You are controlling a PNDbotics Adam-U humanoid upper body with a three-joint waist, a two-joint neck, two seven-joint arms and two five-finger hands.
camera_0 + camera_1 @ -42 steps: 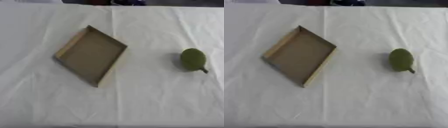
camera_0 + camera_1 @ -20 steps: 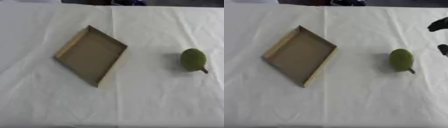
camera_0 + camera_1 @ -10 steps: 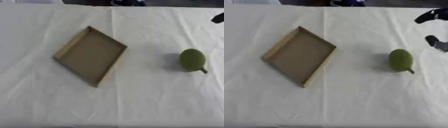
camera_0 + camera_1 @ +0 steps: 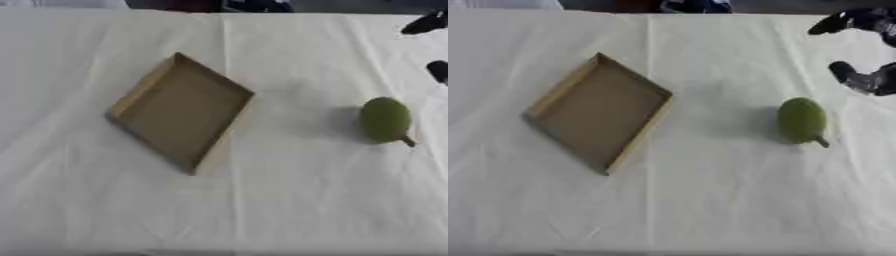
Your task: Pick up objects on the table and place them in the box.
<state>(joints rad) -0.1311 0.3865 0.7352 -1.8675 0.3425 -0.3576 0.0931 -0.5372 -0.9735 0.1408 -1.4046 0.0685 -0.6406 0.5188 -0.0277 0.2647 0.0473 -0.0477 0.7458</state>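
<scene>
1. Where a white cloth (image 4: 289, 200) covers the table from edge to edge, creased and rumpled, a shallow cardboard box (image 4: 179, 112) lies left of centre, turned so one corner points to the far edge; it holds nothing.
2. Right of centre sits a green pear-like fruit (image 4: 801, 120), its short stem pointing toward the near right corner, well apart from the box.
3. At the far right edge the robot's right hand (image 4: 866, 50) shows, black, with one finger above and another below spread apart in an open pose, holding nothing; it is near the fruit but not touching it.
4. Only two dark fingertips of that hand reach into the left eye view.
5. Beyond the table's far edge runs a dark strip of room, with dark and bluish shapes near the middle too blurred to make out.
6. No left hand shows in either view.
</scene>
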